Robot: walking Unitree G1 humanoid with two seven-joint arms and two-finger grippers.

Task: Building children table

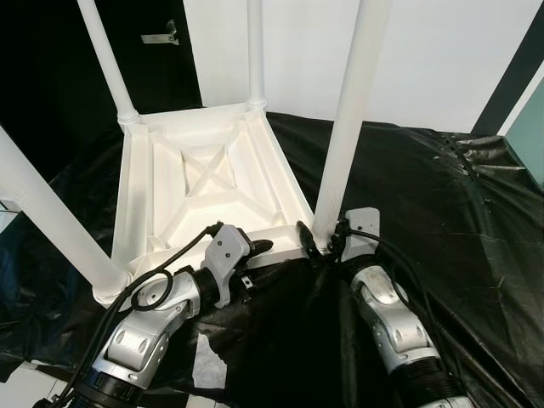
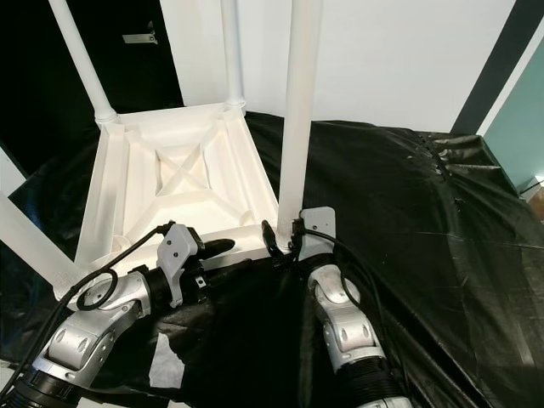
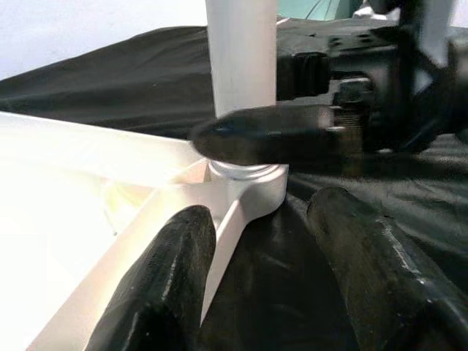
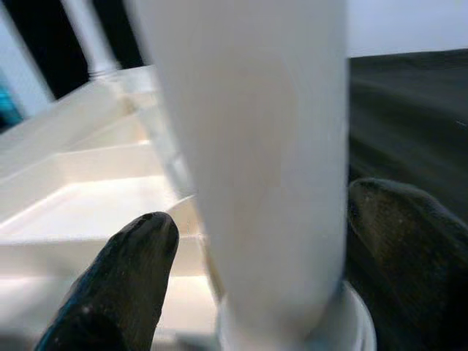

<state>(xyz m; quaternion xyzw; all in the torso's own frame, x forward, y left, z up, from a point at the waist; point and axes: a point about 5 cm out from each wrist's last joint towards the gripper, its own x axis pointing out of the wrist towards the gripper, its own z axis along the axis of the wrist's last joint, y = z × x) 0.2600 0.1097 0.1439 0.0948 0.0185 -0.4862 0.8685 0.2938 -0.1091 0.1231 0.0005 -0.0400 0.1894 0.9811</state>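
The children's table point(image 1: 204, 183) lies upside down on a black sheet point(image 1: 442, 221), its ribbed white underside facing up and four white legs rising from its corners. The right gripper point(image 1: 321, 246) is at the near right corner — its two black fingers point(image 4: 121, 281) are spread to either side of the near right leg point(image 1: 348, 127), low down by the collar where that leg meets the tabletop. In the right wrist view the leg fills the gap between the two fingertips, which sit close against its sides, though actual contact cannot be made out. The left gripper point(image 3: 281, 281) reaches in along the near edge of the tabletop, beside that same corner. Its fingers point(image 3: 164, 281) are parted with nothing between them but black sheet and the table's edge; one fingertip lies just beside the white rim of the table, the other is over the cloth. From the left wrist view, one finger of the right gripper crosses in front of the base of the leg. The other three legs stand free of both grippers — the near left leg point(image 1: 51, 221) at the corner by the left arm, the far left leg point(image 1: 106, 59) and far right leg point(image 1: 255, 51) at the back corners, the first against a black door, the second against a white wall point(image 1: 442, 59).
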